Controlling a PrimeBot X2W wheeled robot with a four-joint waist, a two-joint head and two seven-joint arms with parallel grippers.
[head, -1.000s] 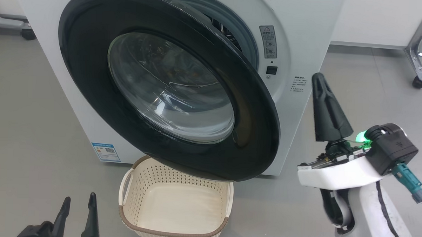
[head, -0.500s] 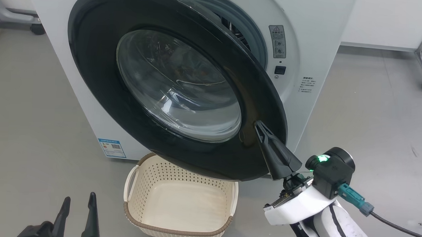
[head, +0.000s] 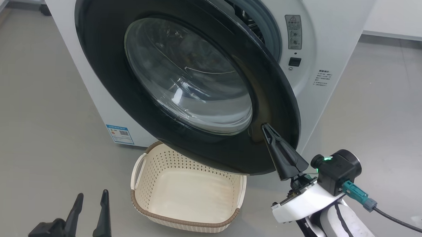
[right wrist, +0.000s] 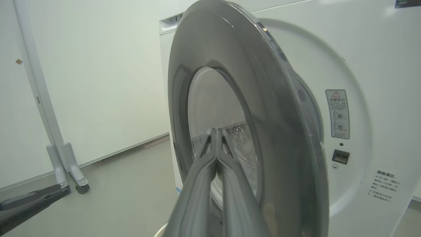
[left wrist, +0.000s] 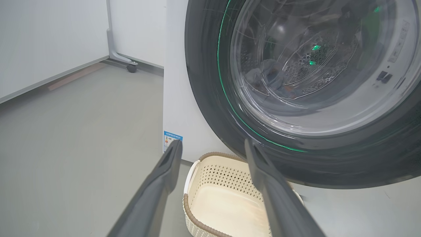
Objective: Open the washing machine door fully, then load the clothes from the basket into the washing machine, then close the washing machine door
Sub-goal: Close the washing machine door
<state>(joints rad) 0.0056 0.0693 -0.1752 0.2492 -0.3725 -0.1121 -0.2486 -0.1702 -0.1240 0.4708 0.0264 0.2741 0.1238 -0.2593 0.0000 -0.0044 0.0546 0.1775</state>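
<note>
The washing machine door [head: 104, 58], a glossy black ring around a clear glass bowl, stands partly open in front of the white washing machine [head: 333, 28]. My right gripper [head: 265, 127] is shut, and its joined tips rest against the door's outer face near the lower right rim; in the right wrist view the right gripper [right wrist: 215, 131] points at the glass. Bluish clothes [left wrist: 268, 74] show dimly through the glass, inside the drum. The cream basket [head: 137, 203] sits on the floor under the door with nothing in it. My left gripper [head: 93, 194] hangs open, left of the basket [left wrist: 194, 200].
On the washer's front panel beside the door are a latch slot [head: 294, 61] and a warning label [head: 293, 32]. A blue sticker [head: 120, 134] marks the lower left corner. A wheeled metal frame [right wrist: 67, 164] stands by the left wall. Grey floor surrounds the machine.
My right gripper came down from upright beside the machine and swung left onto the door's face. The head view shifted too. The left gripper has kept its pose.
</note>
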